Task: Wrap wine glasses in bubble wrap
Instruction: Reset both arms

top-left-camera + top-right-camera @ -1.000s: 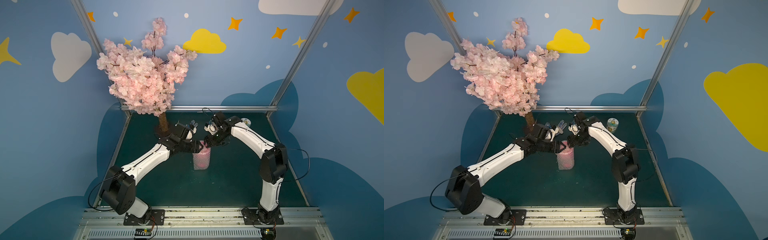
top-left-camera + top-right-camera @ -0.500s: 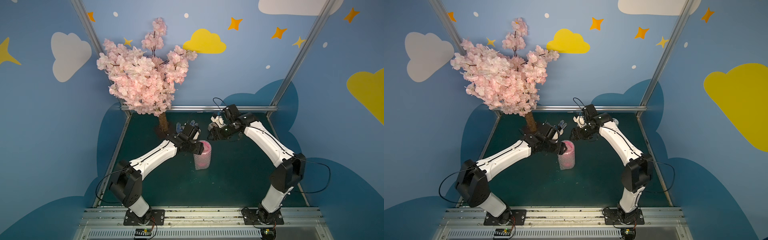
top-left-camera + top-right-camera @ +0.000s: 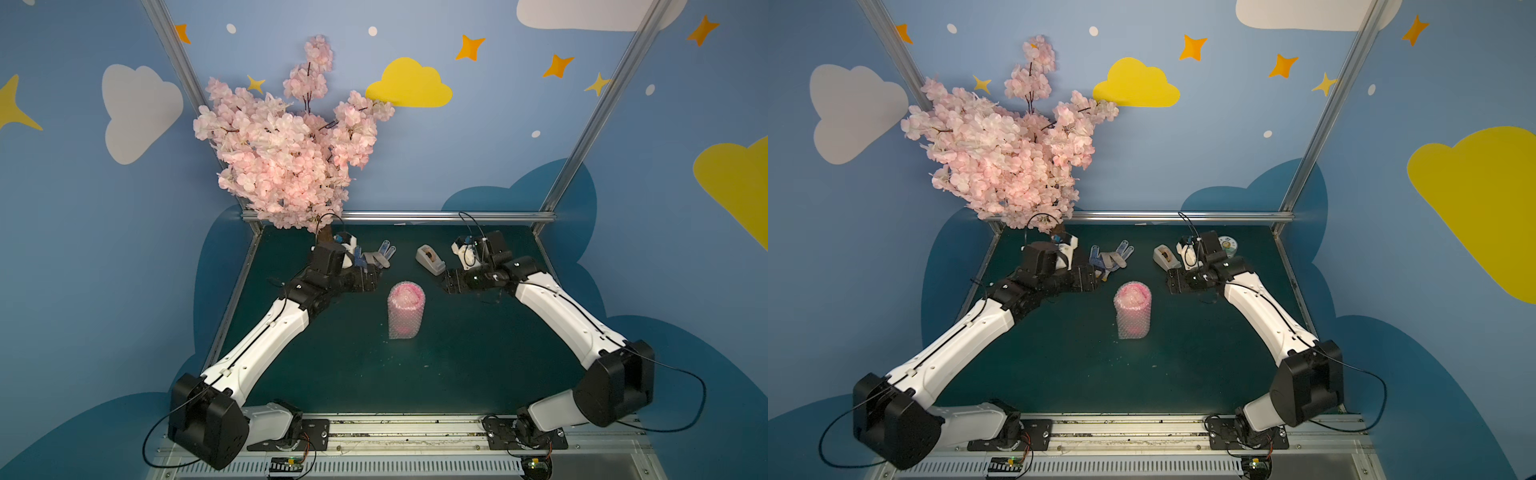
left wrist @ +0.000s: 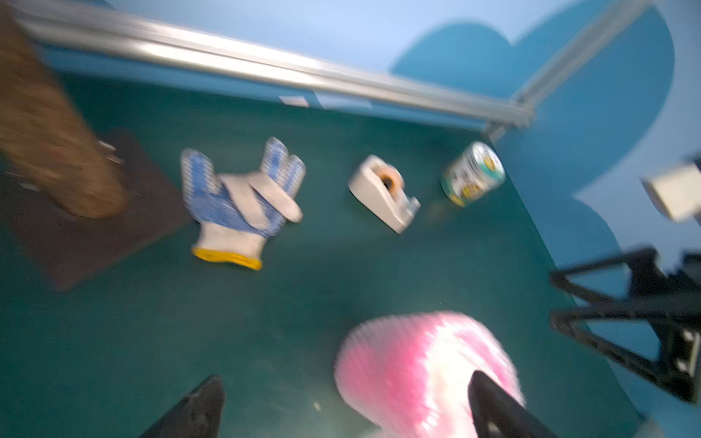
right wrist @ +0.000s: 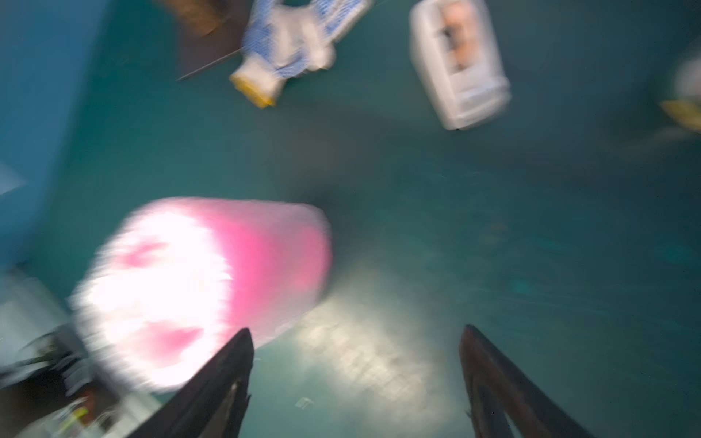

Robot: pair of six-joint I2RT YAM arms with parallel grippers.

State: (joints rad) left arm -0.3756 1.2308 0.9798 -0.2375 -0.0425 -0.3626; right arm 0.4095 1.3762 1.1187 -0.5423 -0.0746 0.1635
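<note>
My arms stretch well above the table toward its middle, left gripper (image 3: 371, 283) and right gripper (image 3: 445, 286) spread wide, flanking the upright goblet (image 3: 405, 294) sleeved in bubble wrap (image 3: 402, 326).

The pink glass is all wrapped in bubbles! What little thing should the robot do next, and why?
Probably draw both arms back. The bubble wrap stands as a tube around the pink glass, upright on the table, and the left gripper and right gripper hang beside it, jaws open, touching nothing.
</note>
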